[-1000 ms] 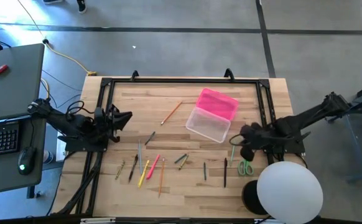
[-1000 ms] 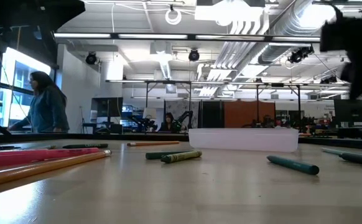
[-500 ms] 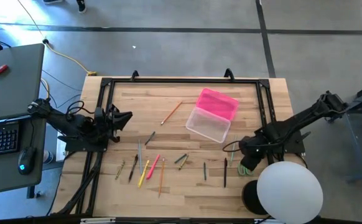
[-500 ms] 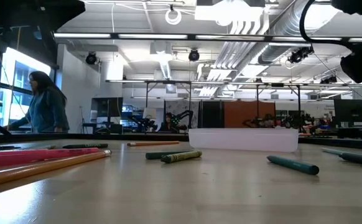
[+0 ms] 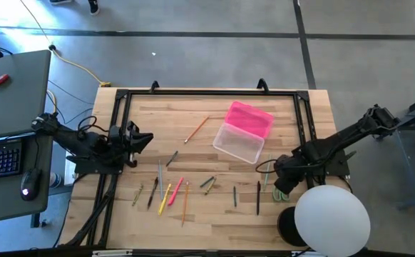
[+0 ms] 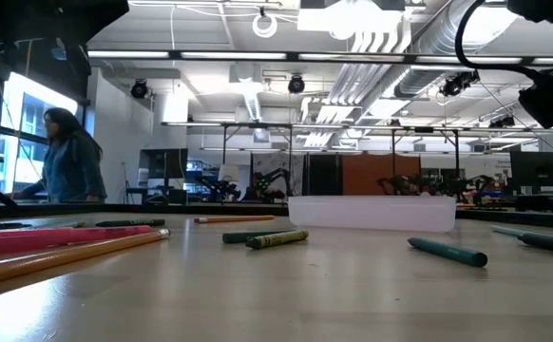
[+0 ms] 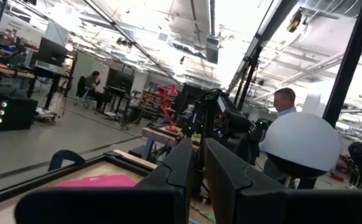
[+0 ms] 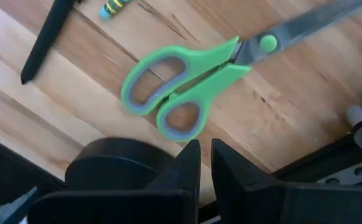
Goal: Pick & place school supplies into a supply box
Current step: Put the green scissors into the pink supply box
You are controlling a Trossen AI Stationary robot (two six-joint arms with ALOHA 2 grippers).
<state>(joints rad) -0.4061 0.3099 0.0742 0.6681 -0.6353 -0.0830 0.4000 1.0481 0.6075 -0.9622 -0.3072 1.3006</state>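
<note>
Right gripper (image 8: pixel 205 163), fingers nearly together and empty, hovers over the green-handled scissors (image 8: pixel 187 93) — too narrow to straddle the handles, it may skid off.

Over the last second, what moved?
The right gripper swung from beside the supply box toward the table's near right corner, stopping over the green-handled scissors, fingers nearly together, holding nothing. The left gripper barely shifted. Pens, pencils and box stayed put.
</note>
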